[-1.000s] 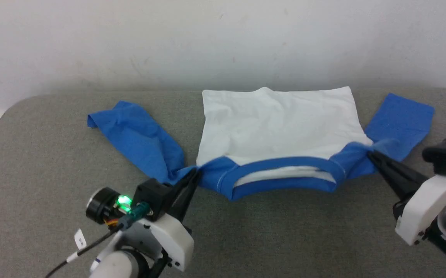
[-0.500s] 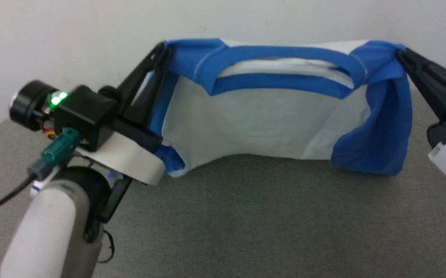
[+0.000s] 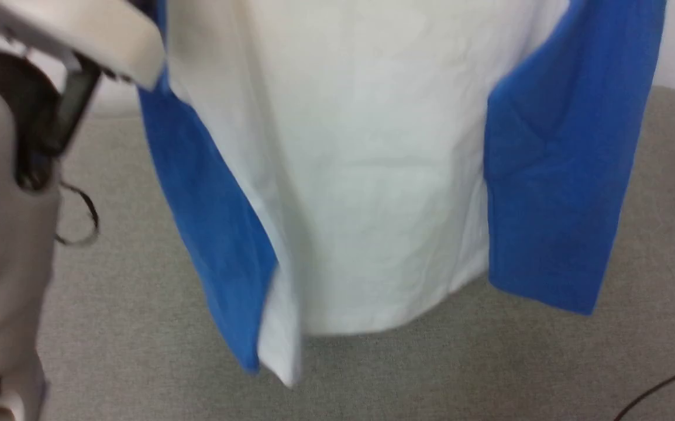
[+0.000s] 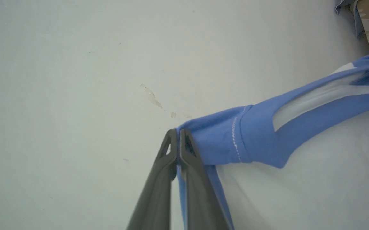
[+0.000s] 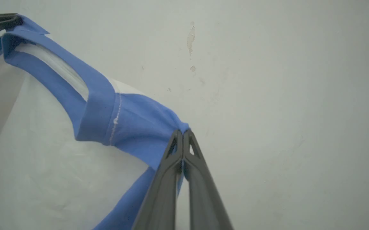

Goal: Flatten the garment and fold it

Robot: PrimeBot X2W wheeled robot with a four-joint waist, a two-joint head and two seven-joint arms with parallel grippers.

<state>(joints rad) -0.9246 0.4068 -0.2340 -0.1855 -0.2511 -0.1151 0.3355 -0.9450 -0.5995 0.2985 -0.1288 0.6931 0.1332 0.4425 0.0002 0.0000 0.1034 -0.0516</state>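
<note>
The grey table [image 3: 127, 351] lies lowest. Above the table the garment [image 3: 372, 175] hangs lengthwise, its white body straight down with a blue sleeve drooping at either edge. High above the table, the left gripper [image 4: 178, 132] is pinched tight on one blue shoulder, and the right gripper [image 5: 183, 132] is clamped just as tightly on the other shoulder.

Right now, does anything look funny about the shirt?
The thin white T-shirt with blue sleeves hangs crooked: its hem dips lower on the left, where a white flap folds over. Nothing looks torn.
</note>
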